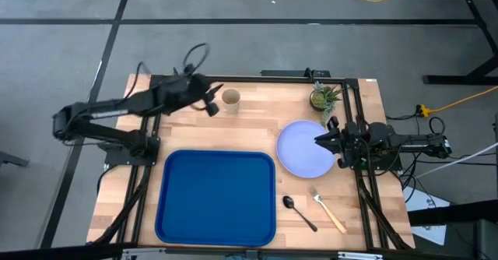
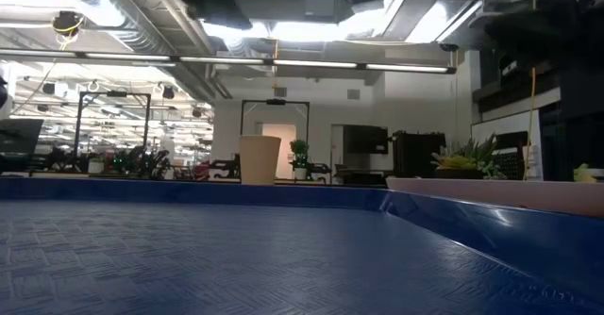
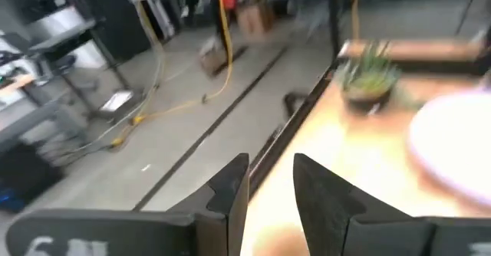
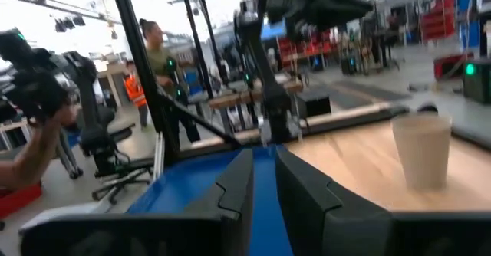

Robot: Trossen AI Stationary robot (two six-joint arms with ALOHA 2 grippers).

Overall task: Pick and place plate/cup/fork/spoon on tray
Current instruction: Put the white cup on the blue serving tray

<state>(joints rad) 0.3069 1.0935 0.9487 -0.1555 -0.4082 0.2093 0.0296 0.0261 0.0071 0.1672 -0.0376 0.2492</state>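
The pale plate (image 1: 305, 149) lies flat on the wooden table, right of the blue tray (image 1: 218, 196). The tan cup (image 1: 231, 98) stands upright at the table's far side and also shows in the low view (image 2: 260, 159). The dark spoon (image 1: 299, 212) and the tan-handled fork (image 1: 329, 211) lie near the front right. My left gripper (image 1: 212, 98) is just left of the cup, above the table, open by a narrow gap (image 3: 270, 181) and empty. My right gripper (image 1: 320, 141) is over the plate's right part, open by a narrow gap and empty.
A small potted plant (image 1: 323, 96) stands at the far right corner, behind the plate. Black frame rails run along the table's left and right sides. People show in the room beyond the table (image 4: 157, 53).
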